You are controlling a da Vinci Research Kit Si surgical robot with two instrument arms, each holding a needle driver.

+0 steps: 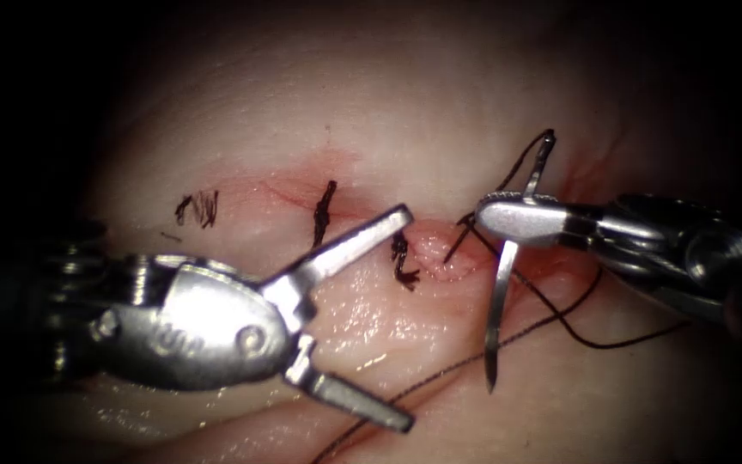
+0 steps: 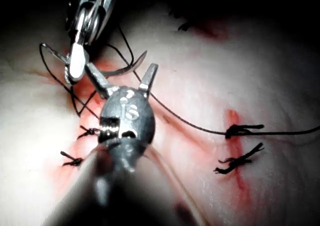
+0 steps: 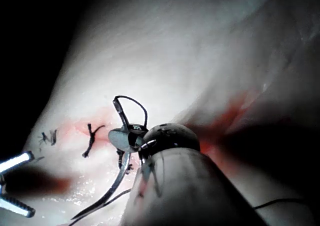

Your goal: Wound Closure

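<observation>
My right tool [image 1: 498, 220] is shut on the curved needle [image 1: 498, 301], about a third of the way from its thread end. The needle is free of the tissue [image 1: 405, 103]; its point hangs down over the tissue just right of the open part of the cut [image 1: 436, 251]. Dark thread [image 1: 560, 320] loops from the needle's tail and trails across the tissue. My left tool [image 1: 402, 318] stands wide open left of the needle and holds nothing. In the right wrist view the right tool [image 3: 121, 136] grips the needle [image 3: 116, 182]. The left wrist view has the open left tool [image 2: 122, 74].
Tied stitches with cut ends sit along the cut: one [image 1: 324, 215] at the middle, one [image 1: 404, 263] beside the left tool's upper jaw, a third [image 1: 197, 208] further left. Red fluid stains the tissue around the cut. Further stitches [image 2: 240, 161] appear in the left wrist view.
</observation>
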